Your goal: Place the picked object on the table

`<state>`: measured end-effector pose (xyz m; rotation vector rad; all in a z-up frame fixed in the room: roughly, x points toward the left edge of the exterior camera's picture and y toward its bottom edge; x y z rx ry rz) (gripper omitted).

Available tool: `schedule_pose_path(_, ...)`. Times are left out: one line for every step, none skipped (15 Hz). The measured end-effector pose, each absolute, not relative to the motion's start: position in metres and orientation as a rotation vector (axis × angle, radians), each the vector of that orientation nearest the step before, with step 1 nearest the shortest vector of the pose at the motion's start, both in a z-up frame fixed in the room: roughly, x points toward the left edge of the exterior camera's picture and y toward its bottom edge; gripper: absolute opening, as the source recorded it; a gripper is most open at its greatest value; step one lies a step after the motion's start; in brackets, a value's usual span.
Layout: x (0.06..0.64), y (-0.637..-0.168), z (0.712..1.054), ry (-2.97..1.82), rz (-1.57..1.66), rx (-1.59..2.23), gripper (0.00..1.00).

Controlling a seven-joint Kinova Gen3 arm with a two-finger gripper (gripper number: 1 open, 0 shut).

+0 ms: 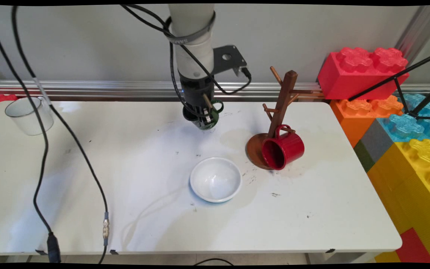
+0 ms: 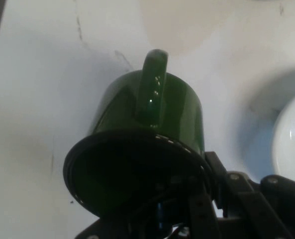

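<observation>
you've got the black two-finger gripper [image 1: 204, 118] clamped on the rim of a glossy dark green enamel mug [image 1: 209, 116]; hand view shows one finger inside the mouth, the other outside the wall, so it's pinching the rim. mug [image 2: 147, 149] is at the far-middle of the white table [image 1: 144, 209], tilted w/ handle up and away from the fingers, prob because a rim pinch lets it hang off-axis. can't tell if it touches the table or sits just above it. near side of it: shallow white ceramic bowl [image 1: 215, 179], apart from the mug. to the right: brown wooden mug tree [image 1: 280, 108] w/ a red enamel mug [image 1: 283, 148] hung by its handle on a low peg, so it's tipped mouth-out, body over the base. white mug [image 1: 28, 116] sits far left. big plastic bricks [image 1: 362, 71] stacked off the table's right end.
</observation>
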<state>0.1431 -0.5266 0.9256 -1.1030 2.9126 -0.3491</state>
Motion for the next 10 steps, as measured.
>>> schedule_pose_path(0.139,-0.529,0.921,2.898,-0.330,-1.094,0.00)
schedule_pose_path(0.137,-0.530,0.917,2.886,-0.317,-1.089,0.00)
schedule_pose_path(0.133,-0.531,0.913,2.875,-0.301,-1.082,0.00)
schedule_pose_path(0.130,-0.533,0.909,2.865,-0.285,-1.075,0.00)
schedule_pose_path(0.127,-0.534,0.905,2.857,-0.271,-1.069,0.00)
schedule_pose_path(0.125,-0.535,0.903,2.853,-0.263,-1.062,0.00)
schedule_pose_path(0.122,-0.537,0.899,2.846,-0.251,-1.053,0.00)
schedule_pose_path(0.120,-0.539,0.896,2.838,-0.240,-1.044,0.00)
schedule_pose_path(0.118,-0.541,0.891,2.829,-0.226,-1.035,0.00)
schedule_pose_path(0.116,-0.543,0.888,2.822,-0.216,-1.030,0.00)
